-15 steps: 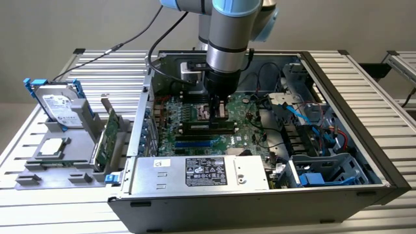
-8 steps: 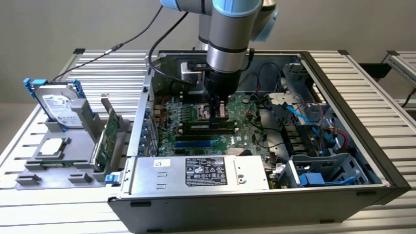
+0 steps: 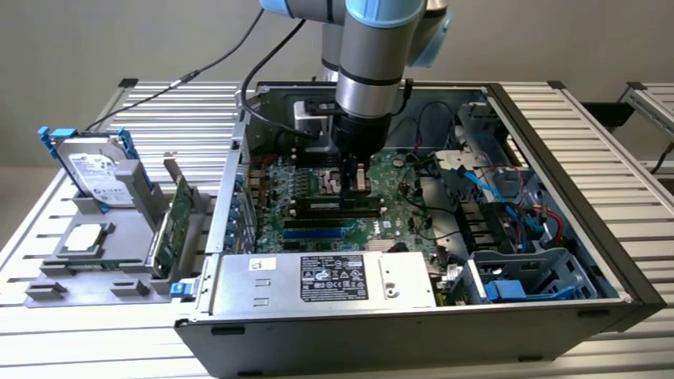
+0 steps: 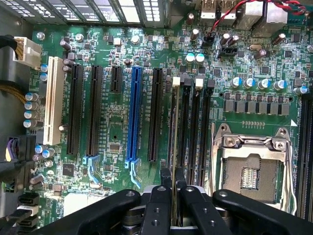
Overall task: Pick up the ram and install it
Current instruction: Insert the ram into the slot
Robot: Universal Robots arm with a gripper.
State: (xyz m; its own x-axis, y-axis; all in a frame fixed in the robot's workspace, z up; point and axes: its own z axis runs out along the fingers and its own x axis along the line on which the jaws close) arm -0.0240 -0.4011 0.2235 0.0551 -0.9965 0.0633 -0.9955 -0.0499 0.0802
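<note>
End effector (image 4: 172, 177) is pinching the ram (image 4: 174, 127), held on edge. Ram lines up along the outermost memory slot (image 4: 182, 127) on the motherboard (image 4: 117, 132), inside the computer case (image 3: 569, 158). Can't tell if it's touching the slot.

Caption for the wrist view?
Tool grips the ram edge-on, lined up along the memory slots beside the CPU socket.
</note>
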